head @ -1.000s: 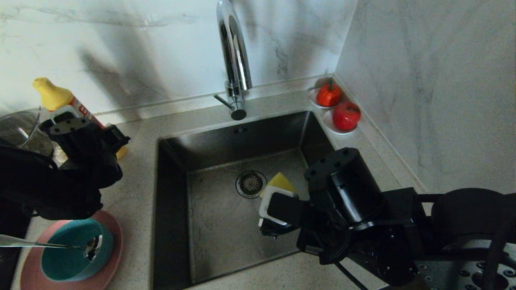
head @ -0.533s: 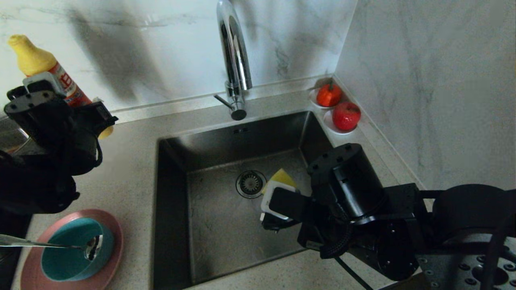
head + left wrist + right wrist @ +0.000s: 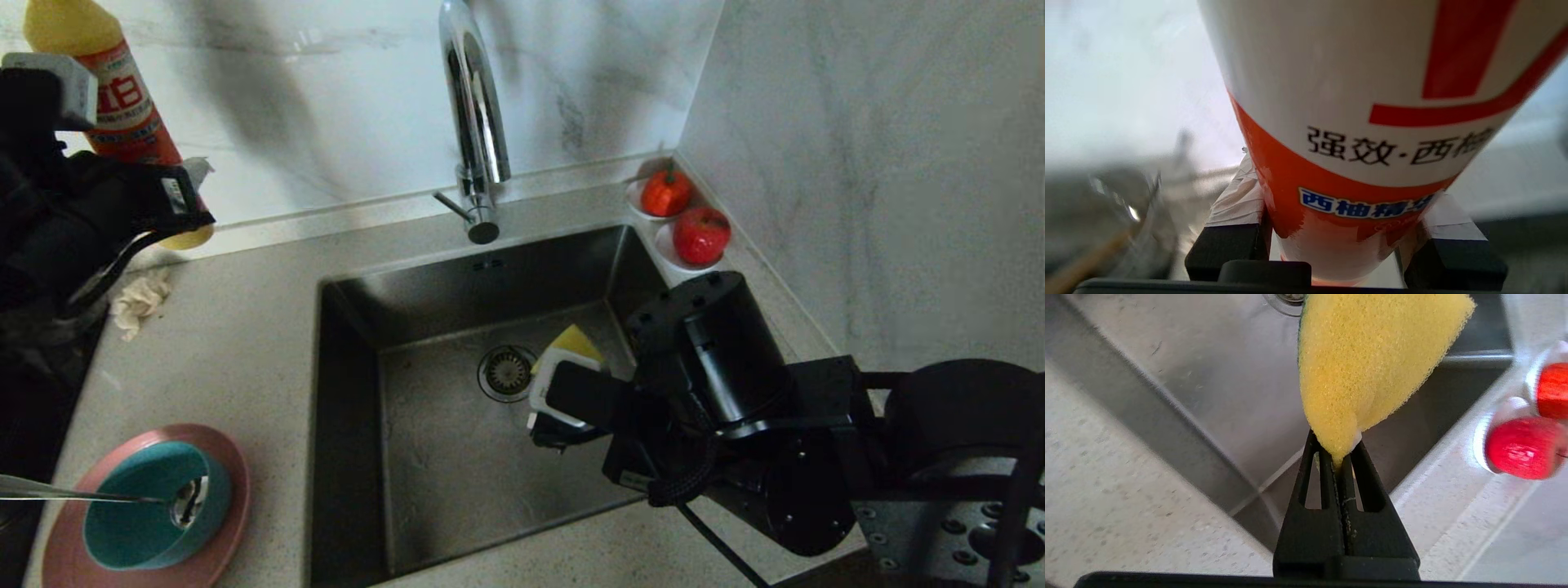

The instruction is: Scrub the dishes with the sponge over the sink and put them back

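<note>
**Sponge pinched over the sink, bottle gripped at the left**

The right gripper (image 3: 1340,457) has its fingers pressed together on a corner of the yellow sponge (image 3: 1367,363), holding it above the sink (image 3: 424,457) near the drain strainer (image 3: 507,373). The left gripper (image 3: 1343,228) fingers clamp a detergent bottle (image 3: 1355,122), raised by the wall. On the tabletop (image 3: 237,343), the teal bowl (image 3: 147,518) with the spoon (image 3: 73,493) sits on the pink plate (image 3: 220,531).
</note>
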Robot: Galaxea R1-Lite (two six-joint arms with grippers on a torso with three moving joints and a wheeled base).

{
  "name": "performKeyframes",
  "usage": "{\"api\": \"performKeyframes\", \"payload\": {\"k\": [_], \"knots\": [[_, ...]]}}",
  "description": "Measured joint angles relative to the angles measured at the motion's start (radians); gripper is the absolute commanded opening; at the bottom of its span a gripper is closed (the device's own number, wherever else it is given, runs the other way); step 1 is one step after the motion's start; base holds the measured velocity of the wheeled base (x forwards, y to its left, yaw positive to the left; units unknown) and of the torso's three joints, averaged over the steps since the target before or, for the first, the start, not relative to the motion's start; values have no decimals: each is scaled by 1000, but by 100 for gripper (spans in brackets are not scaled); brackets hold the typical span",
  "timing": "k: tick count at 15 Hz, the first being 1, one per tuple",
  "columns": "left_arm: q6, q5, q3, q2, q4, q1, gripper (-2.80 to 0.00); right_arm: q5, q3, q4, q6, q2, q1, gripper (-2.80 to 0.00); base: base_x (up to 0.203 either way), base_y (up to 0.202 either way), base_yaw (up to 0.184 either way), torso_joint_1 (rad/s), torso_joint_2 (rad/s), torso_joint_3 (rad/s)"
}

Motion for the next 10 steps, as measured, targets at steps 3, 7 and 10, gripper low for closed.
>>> {"api": "performKeyframes", "payload": {"k": [3, 7, 10], "knots": [[177, -90, -14, -71, 120, -23, -280, -26, -21, 0, -3, 12, 0, -280, 0, 0, 0, 0, 0, 0], [361, -144, -33, -107, 218, -34, -280, -30, -22, 1, -4, 22, 1, -280, 0, 0, 0, 0, 0, 0], [431, -169, -107, -116, 320, -44, -280, -30, -25, 1, -16, 26, 2, -280, 0, 0, 0, 0, 0, 0]]}}
